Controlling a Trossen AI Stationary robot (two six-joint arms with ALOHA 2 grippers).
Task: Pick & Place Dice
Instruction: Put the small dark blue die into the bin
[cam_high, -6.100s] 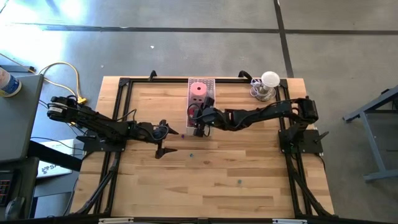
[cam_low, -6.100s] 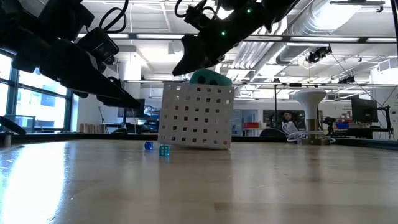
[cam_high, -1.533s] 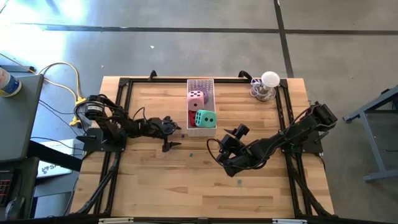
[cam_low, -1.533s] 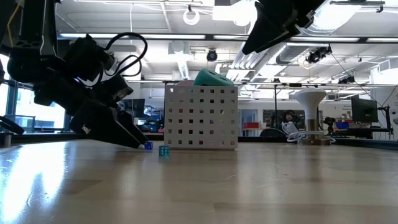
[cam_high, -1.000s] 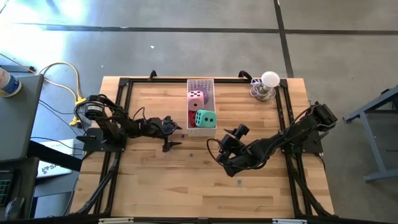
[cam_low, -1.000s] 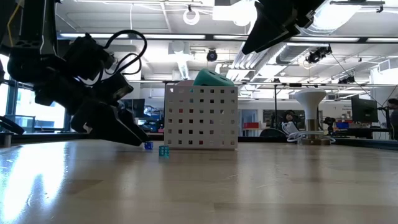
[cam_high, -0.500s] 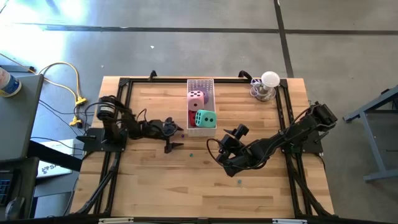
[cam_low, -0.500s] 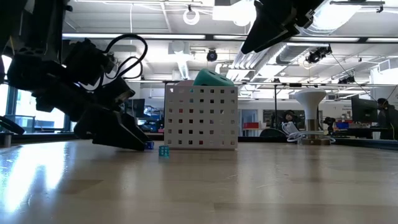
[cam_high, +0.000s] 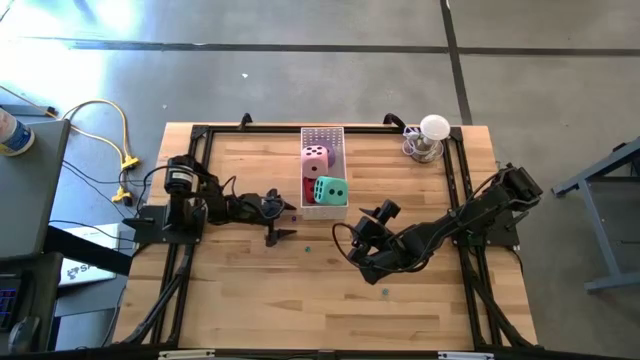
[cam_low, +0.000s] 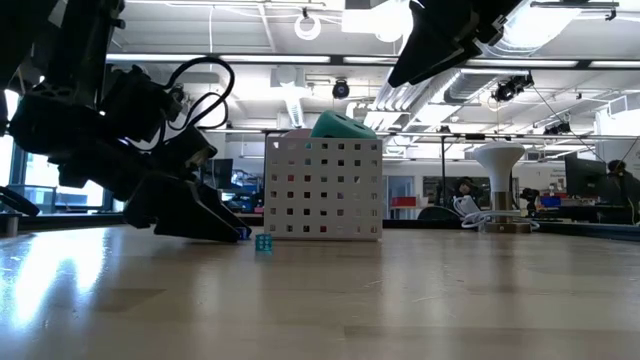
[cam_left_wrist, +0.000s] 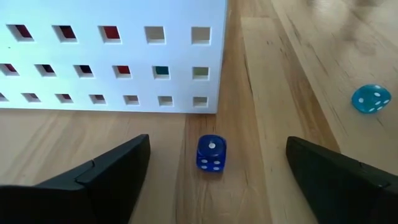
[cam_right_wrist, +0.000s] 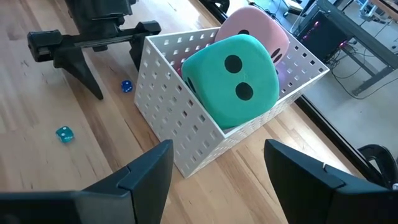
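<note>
While the left gripper sits low on the desk with its fingers spread wide, a small blue die lies between them, touching neither, just beside the wall of the white perforated tray. A small teal die rests a little farther off on the wood. The right gripper hangs above the desk near the tray's open end, its fingers apart and holding nothing. Inside the tray the green die leans on top, the pink die behind it and the red die partly hidden beneath. The purple one is partly hidden behind the pink one.
</note>
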